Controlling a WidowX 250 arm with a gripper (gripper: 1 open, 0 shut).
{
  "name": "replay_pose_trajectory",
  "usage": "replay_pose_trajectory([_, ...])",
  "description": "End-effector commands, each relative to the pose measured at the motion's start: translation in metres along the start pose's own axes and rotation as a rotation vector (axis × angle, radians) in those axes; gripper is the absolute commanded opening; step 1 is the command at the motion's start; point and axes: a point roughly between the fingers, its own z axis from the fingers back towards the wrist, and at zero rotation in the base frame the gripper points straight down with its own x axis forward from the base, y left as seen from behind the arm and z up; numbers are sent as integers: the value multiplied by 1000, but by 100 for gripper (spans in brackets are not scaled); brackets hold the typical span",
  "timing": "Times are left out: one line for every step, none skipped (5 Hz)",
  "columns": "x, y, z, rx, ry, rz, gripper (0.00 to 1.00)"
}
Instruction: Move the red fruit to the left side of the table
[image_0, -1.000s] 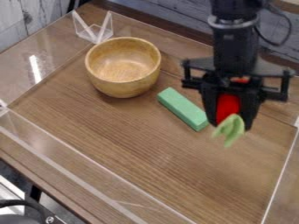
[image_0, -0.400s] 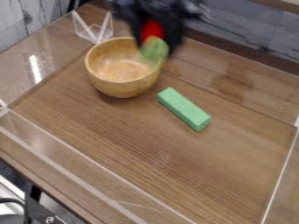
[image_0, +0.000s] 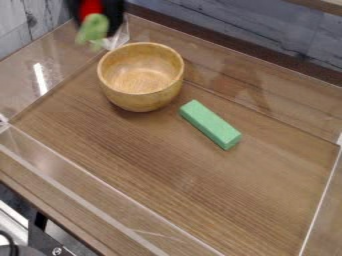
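Observation:
The red fruit (image_0: 92, 21) hangs in the air above the table's far left corner, its light green leaf (image_0: 88, 34) dangling below it. My gripper (image_0: 95, 17) is shut on the fruit, and only its dark lower part shows at the top edge of the camera view, blurred by motion. The brown wood-grain table (image_0: 147, 170) lies below, and the fruit is not touching it.
A wooden bowl (image_0: 140, 75) sits empty at the back left, just right of the gripper. A green rectangular block (image_0: 210, 124) lies near the middle. Low clear acrylic walls (image_0: 40, 75) edge the tabletop.
The gripper has carried the red fruit from the right of the green block, across over the bowl, to the far left corner. Bowl and block have not moved.

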Motion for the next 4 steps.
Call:
replay_pose_trajectory([2, 28, -5, 25, -22, 81, 0])
replay_pose_trajectory([11, 34, -18, 44, -20, 122, 0])
replay_pose_trajectory([22, 29, -27, 56, -13, 104, 0])
replay_pose_trajectory([43, 44, -34, 60, -14, 110, 0])
